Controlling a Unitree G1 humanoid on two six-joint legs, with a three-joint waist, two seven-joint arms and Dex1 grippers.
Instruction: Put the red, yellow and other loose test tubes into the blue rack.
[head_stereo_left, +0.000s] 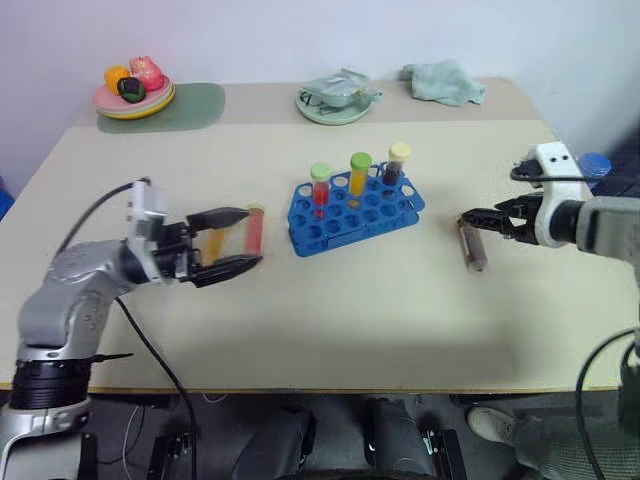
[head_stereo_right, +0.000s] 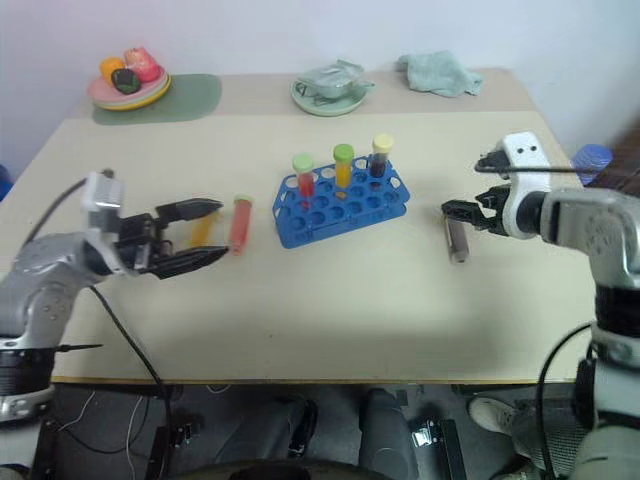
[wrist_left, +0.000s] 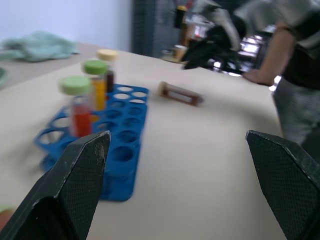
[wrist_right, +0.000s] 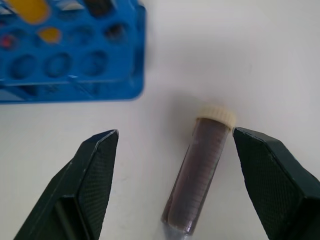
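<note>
Blurred person (wrist_left: 285, 55) at the near right of the table (wrist_left: 210, 165)

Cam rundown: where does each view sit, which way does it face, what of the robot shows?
Left and right eye views: head, looking down over the table; both arms show, left claw, right claw.
Left wrist view: level across the table at the blue rack; its own open fingers show.
Right wrist view: down at the brown tube, between its open fingers.
Shared: rack and brown tube.

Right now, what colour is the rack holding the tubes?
Blue; the rack shows best in the left eye view.
</note>
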